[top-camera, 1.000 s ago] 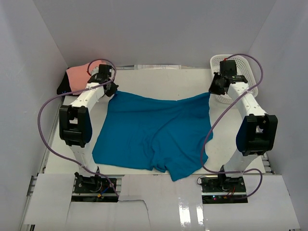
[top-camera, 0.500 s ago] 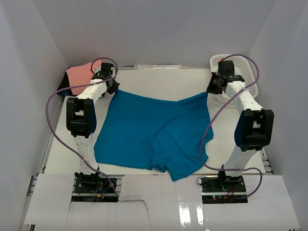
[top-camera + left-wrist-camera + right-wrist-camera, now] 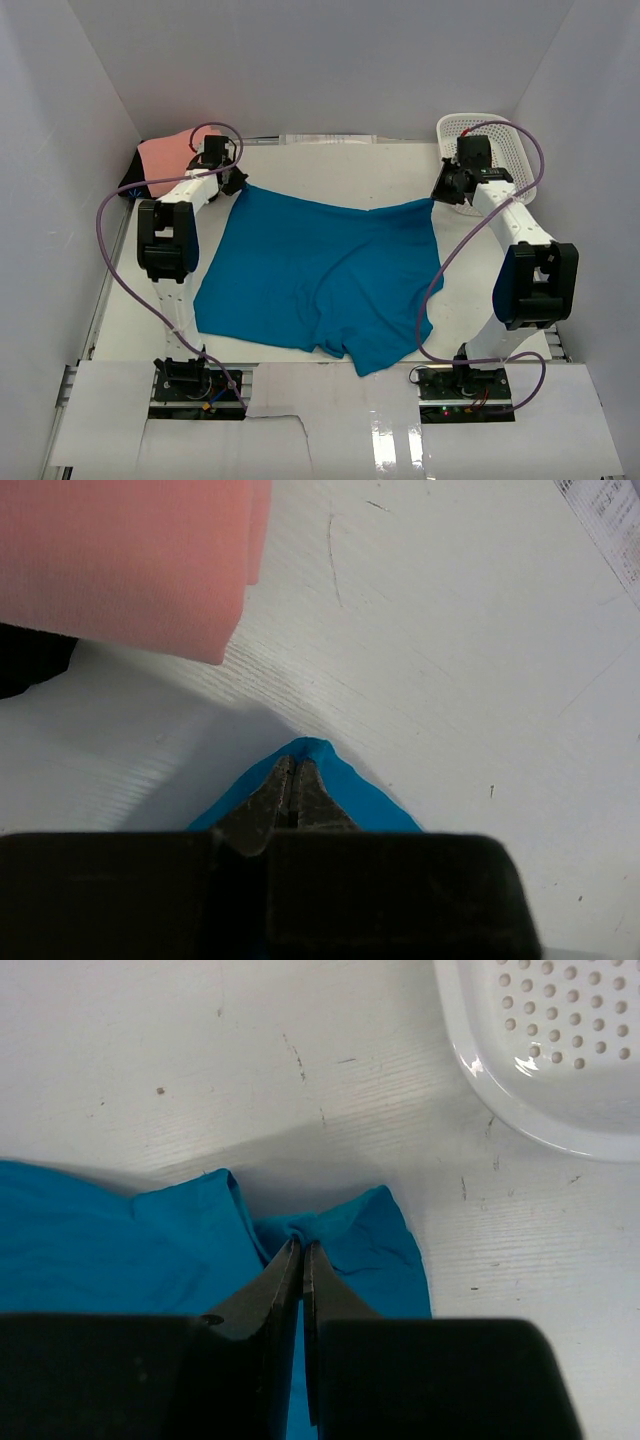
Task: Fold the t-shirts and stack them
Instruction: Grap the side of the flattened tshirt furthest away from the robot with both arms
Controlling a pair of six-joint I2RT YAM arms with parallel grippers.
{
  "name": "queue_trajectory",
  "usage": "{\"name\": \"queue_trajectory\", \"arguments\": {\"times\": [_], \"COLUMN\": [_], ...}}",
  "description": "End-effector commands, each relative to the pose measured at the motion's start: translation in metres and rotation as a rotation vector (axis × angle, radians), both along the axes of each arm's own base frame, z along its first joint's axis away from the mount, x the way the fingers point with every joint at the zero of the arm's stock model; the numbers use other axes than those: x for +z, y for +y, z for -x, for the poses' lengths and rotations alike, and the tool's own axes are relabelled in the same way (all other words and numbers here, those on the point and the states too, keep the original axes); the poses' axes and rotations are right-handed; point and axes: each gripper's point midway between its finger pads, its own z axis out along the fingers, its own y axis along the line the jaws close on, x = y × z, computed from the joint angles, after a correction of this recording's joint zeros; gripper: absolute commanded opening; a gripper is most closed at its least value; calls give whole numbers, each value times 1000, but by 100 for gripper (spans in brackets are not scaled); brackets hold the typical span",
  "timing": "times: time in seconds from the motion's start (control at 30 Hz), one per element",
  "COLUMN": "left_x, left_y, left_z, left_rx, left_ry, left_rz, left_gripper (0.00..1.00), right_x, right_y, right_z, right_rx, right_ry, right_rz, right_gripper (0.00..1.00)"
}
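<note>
A teal cotton t-shirt (image 3: pixel 320 275) lies spread across the middle of the white bench (image 3: pixel 340 165), rumpled along its near edge. The left end effector (image 3: pixel 292 780) is clenched on the shirt's far left corner, its fingers pinched together over the cloth, close to a folded salmon-pink garment (image 3: pixel 130 560) at the bench's far left. The right end effector (image 3: pixel 302 1255) is likewise clamped on the far right corner, near a white perforated plastic basket (image 3: pixel 540 1050).
</note>
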Motion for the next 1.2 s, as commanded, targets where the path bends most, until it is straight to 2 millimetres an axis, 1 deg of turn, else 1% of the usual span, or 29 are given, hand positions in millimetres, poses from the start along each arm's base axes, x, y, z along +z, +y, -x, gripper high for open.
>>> {"name": "queue_trajectory", "arguments": {"times": [0.0, 0.03, 0.1, 0.13, 0.17, 0.23, 0.27, 0.33, 0.37, 0.43, 0.5, 0.53, 0.6, 0.63, 0.7, 0.73, 0.8, 0.87, 0.93, 0.97, 1.0, 1.17], "left_x": [17, 18, 23, 24, 24, 29, 30, 34, 36, 38, 40, 36, 35, 27, 24, 17, 15, 5, 3, -1, 0, -8], "left_y": [0, 1, 5, 10, 12, 9, 10, 11, 10, 10, 12, 11, 11, 12, 14, 14, 11, 12, 15, 15, 18, 21], "left_z": [-8, -8, -8, -9, -9, -10, -11, -11, -11, -12, -14, -14, -16, -15, -20, -21, -25, -26, -27, -27, -29, -25], "left_rx": [-55, -57, -56, -54, -52, -78, -79, -92, -101, -116, -131, -138, -150, -151, -153, -159, -173, -176, -171, -174, -168, -158], "left_ry": [-52, -52, -56, -53, -50, -58, -61, -69, -74, -79, -83, -71, -68, -45, -45, -33, -34, -12, -3, 8, 6, 33], "left_rz": [5, 5, 5, -1, -2, 22, 25, 27, 22, 11, -5, -5, -15, -19, -34, -37, -37, -40, -56, -62, -76, -85], "left_gripper": [0, 1, 6, 15, 21, 31, 39, 48, 57, 65, 67, 67, 68, 68, 67, 67, 65, 61, 57, 56, 55, 51], "right_x": [13, 13, 12, 12, 12, 12, 12, 13, 12, 12, 12, 12, 12, 12, 13, 12, 13, 13, 13, 14, 14, 12], "right_y": [-1, -1, 4, 3, 4, 5, 5, 5, 5, 6, 7, 7, 8, 8, 9, 9, 9, 8, 9, 8, 8, 10], "right_z": [-1, 0, 1, 1, 1, 1, 1, 1, 1, 1, 2, 2, 2, 2, 2, 3, 3, 3, 3, 3, 3, 3], "right_rx": [7, 7, 29, 28, 29, 32, 33, 33, 34, 35, 39, 39, 41, 40, 45, 44, 44, 42, 41, 40, 40, 44], "right_ry": [-57, -57, -52, -52, -52, -54, -54, -55, -53, -53, -51, -53, -52, -54, -55, -53, -56, -56, -56, -58, -58, -53], "right_rz": [0, 0, -21, -21, -21, -23, -24, -26, -27, -31, -33, -35, -39, -42, -46, -47, -47, -46, -44, -43, -43, -49], "right_gripper": [8, 8, 8, 8, 8, 8, 8, 8, 8, 8, 8, 8, 8, 8, 8, 8, 8, 8, 8, 8, 8, 8]}}
